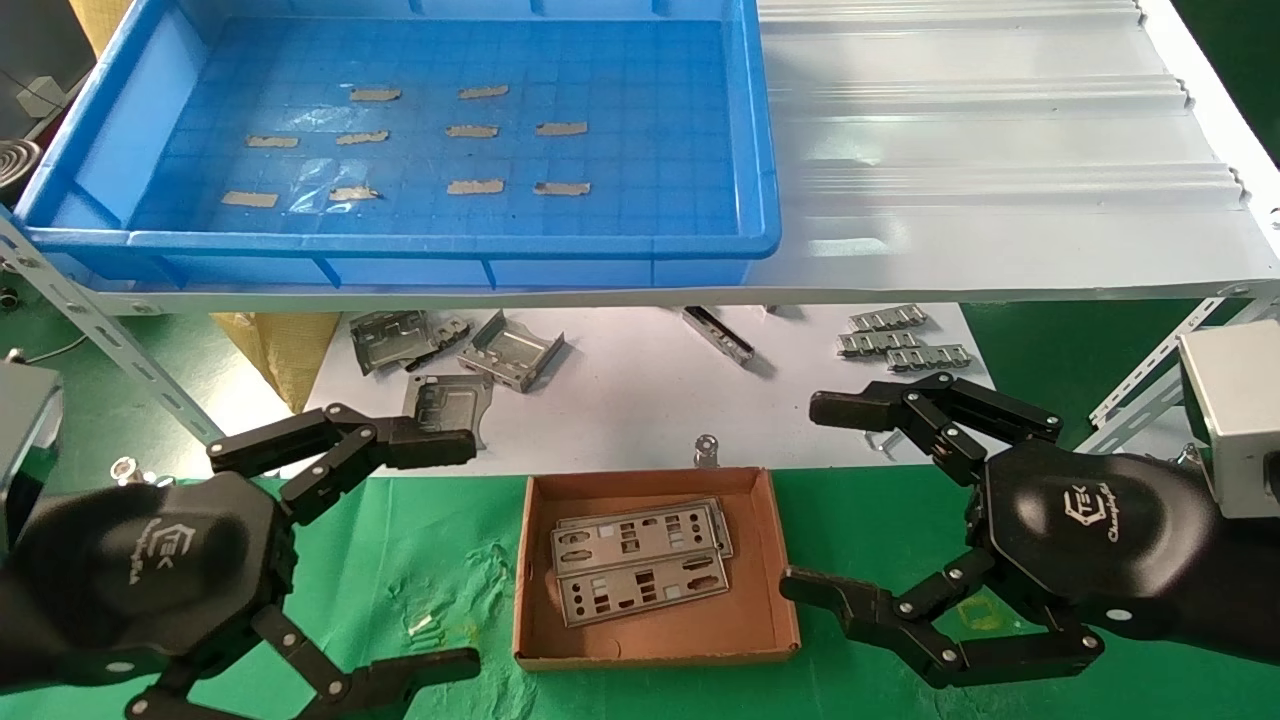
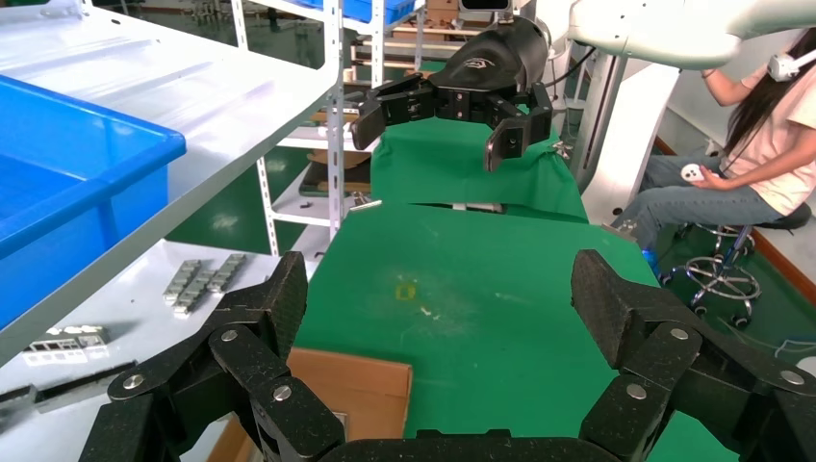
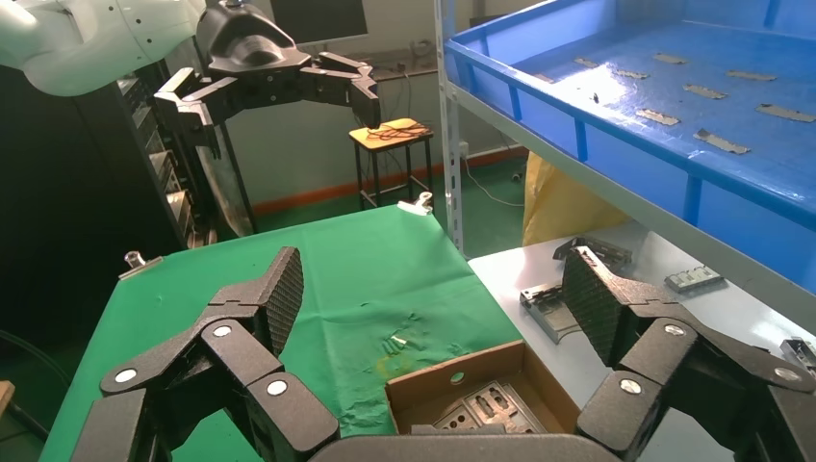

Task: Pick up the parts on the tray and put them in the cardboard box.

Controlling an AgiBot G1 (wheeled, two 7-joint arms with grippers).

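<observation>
From the head view, you had both arms raised over the green cloth with the cardboard box point(image 1: 655, 565) between them: the left gripper point(image 1: 440, 555) just to its left, the right gripper point(image 1: 825, 500) just to its right, each with jaws spread wide and empty. The parts point(image 1: 640, 562), three thin silver-grey punched plates, lay overlapped in the box, long axes running left to right, slightly tilted. The tray point(image 1: 400, 240) above held only tape scraps, so you likely had nothing left to fetch. In the left wrist view, your open fingers point(image 2: 279, 308) hung above the box's corner. In the right wrist view, plates showed inside the box, below the spread fingers point(image 3: 279, 294).
</observation>
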